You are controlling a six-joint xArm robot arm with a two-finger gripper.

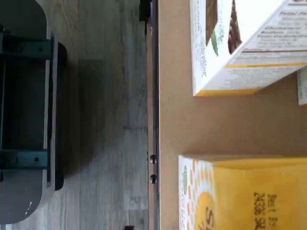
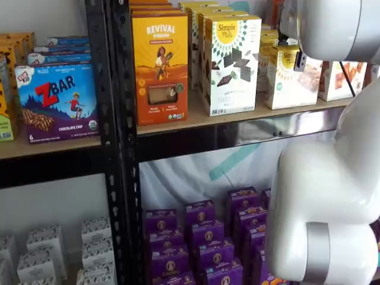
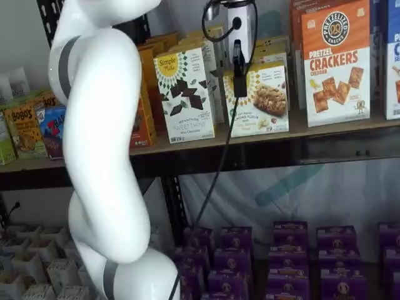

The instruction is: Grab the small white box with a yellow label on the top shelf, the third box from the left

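Three cameras around the top shelf (image 2: 237,119)

Both shelf views face the top shelf from the front, one obliquely, sharing the small white box (image 3: 259,100). The wrist view looks straight down, close above the shelf's front rail.

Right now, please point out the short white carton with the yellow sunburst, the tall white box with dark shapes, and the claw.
Short white carton (image 3: 265,100), a shelf view, front face.
Tall white box (image 3: 185,94), a shelf view, front face.
Claw (image 3: 239,78), a shelf view, black fingertips.
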